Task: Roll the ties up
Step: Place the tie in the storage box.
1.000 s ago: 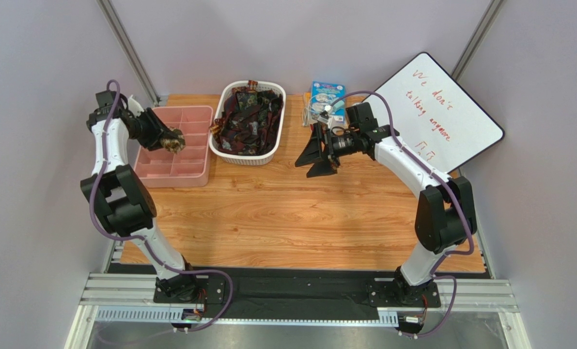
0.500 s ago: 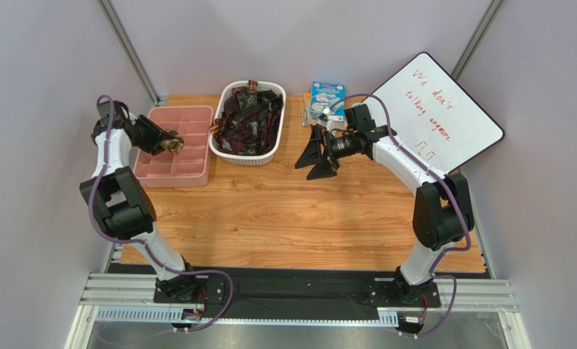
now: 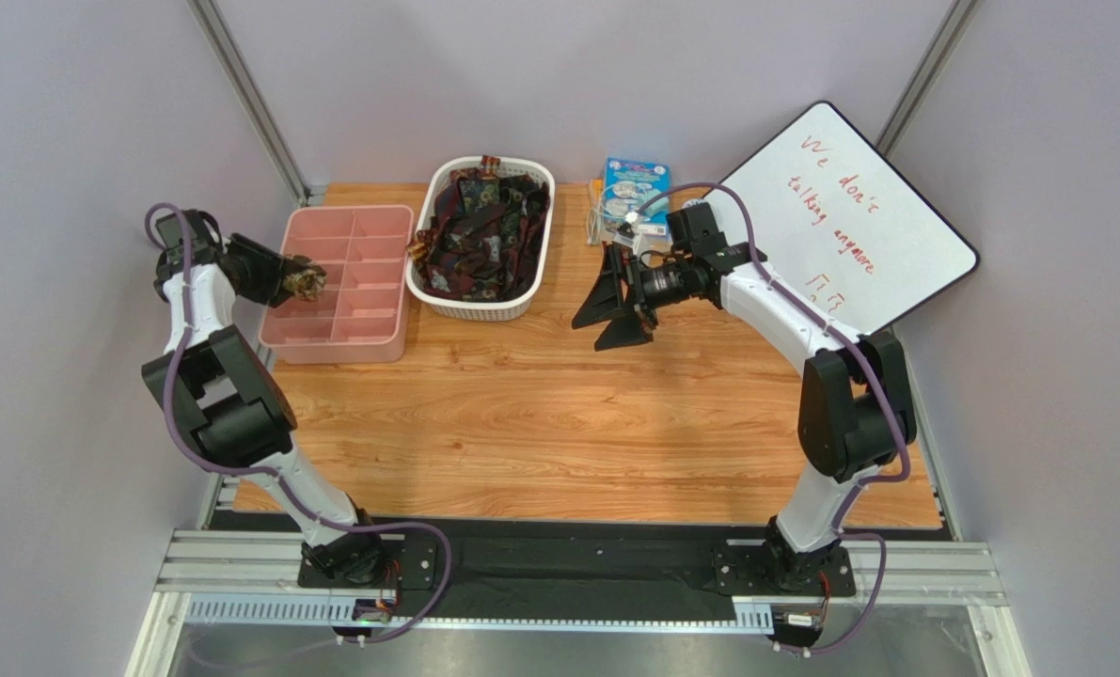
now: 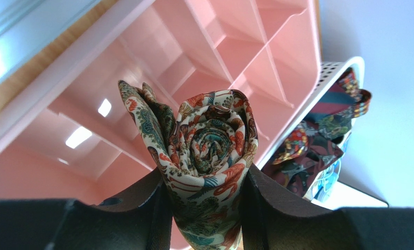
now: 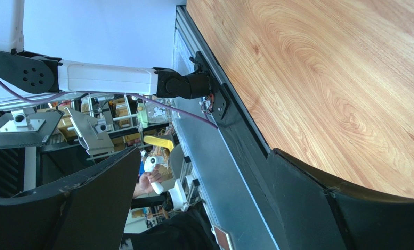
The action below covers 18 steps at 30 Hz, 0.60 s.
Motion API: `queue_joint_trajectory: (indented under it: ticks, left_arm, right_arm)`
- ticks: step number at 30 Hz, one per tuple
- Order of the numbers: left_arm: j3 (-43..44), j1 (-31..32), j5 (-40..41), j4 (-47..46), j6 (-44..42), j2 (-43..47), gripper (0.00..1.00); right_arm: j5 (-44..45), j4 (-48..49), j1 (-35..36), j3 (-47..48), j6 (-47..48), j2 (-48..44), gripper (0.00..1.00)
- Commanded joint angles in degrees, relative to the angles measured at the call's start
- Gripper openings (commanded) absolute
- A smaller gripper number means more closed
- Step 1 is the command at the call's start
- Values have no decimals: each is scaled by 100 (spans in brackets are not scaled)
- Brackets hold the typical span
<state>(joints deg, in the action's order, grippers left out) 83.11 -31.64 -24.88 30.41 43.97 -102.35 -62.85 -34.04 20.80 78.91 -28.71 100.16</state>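
My left gripper [image 3: 301,284] is shut on a rolled tie [image 4: 210,151], cream and olive with a red and teal floral print, and holds it over the left side of the pink compartment tray [image 3: 368,327]. The roll's spiral end faces the left wrist camera, with the tray's dividers [image 4: 235,57] behind it. Several dark red, black and brown ties [image 3: 483,233] lie heaped in the white basket [image 3: 424,287], also seen in the left wrist view [image 4: 318,151]. My right gripper [image 3: 605,305] is open and empty above the table, right of the basket.
A whiteboard [image 3: 851,215] with red writing leans at the back right. A blue packet [image 3: 633,184] lies behind the right gripper. The wooden table [image 3: 580,423] stretches in front of the tray and basket; its surface shows in the right wrist view [image 5: 339,67].
My left gripper has moved left with the rolled tie, from over the tray's middle to over its left side. The right arm has barely moved.
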Motion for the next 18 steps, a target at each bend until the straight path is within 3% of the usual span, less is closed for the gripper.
queue_joint_trajectory:
  ticks: [1,6,18]
  left_arm:
    - [-146,-35,499,384,340,250,0]
    - [21,-27,827,703,270,84,0]
    - [109,79,1548,1248,1105,-127,0]
  right_arm:
    - [-140,-41,-23,203,85,65,100]
    - [-131,-59,-23,186,76,100,100]
    - [-140,-59,-23,274,58,232,100]
